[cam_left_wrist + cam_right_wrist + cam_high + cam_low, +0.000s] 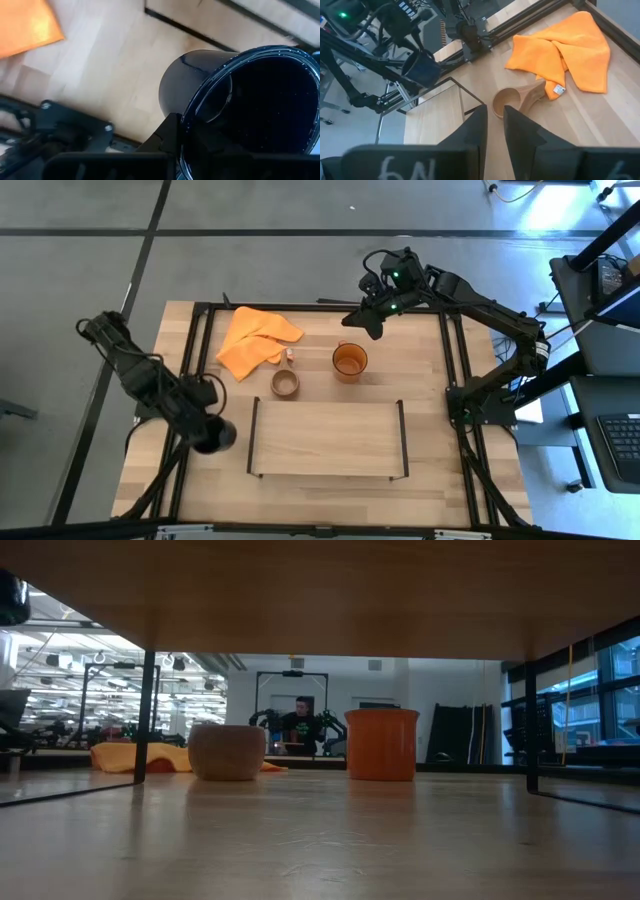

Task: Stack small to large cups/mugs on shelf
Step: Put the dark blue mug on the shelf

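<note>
Cups first: the mid-sized glossy black mug (240, 100) is clear of the table, pinched at its rim by the left tool (212, 434), which hangs above the table's left side, just outside the left end of the shelf; the mug's mouth faces the wrist camera and its body points towards the boards; the small tan wooden cup (285, 383) stands upright on the table behind the shelf, its handle pointing towards the orange cloth; the larger translucent orange mug (349, 361) stands upright just to its right, apart from it; neither touches the shelf.

The flat rectangular light-wood shelf edged by a thin black frame (328, 438) lies at the near middle of the pale wooden plank table (420, 370); no cup stands on it.

A crumpled orange cloth (254, 340) lies at the far left of the table, near the wooden cup.

The right tool (372, 322) hovers over the far edge of the table, behind the orange mug; its fingers (472, 135) stand close together with a narrow gap, gripping nothing.

A person (300, 723) shows in the room beyond.
</note>
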Available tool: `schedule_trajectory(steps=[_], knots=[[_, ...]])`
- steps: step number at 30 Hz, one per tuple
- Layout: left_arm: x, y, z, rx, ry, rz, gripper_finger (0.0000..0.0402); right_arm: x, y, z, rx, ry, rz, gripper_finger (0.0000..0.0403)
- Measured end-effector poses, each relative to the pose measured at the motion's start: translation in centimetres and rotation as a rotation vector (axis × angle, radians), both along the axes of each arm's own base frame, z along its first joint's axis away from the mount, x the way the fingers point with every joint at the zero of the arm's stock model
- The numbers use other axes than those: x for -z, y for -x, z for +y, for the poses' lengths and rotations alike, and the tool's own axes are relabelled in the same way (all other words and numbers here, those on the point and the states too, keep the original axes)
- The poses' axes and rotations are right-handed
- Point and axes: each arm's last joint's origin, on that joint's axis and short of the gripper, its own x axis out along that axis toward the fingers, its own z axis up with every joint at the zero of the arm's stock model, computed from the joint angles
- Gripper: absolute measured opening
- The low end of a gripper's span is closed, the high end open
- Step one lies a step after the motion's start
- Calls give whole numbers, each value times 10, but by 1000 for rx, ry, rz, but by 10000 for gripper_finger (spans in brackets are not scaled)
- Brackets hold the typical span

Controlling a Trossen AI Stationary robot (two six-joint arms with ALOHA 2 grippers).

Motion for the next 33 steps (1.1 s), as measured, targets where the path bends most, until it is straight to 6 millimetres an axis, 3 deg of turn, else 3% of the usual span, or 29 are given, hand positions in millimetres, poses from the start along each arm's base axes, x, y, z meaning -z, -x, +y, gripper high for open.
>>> schedule_trajectory(steps=[18, 26, 29, 33], knots=[[11, -4, -3, 22, 19, 27, 16, 0, -1, 2, -27, 38, -2, 65], [44, -13, -13, 33, 85, 38, 15, 0, -1, 2, -38, 57, -4, 65], [37, -15, -13, 27, 103, 15, 15, 0, -1, 2, -39, 57, -4, 65], [3, -14, -4, -26, 126, -25, 15, 0, -1, 2, -40, 59, -4, 65]])
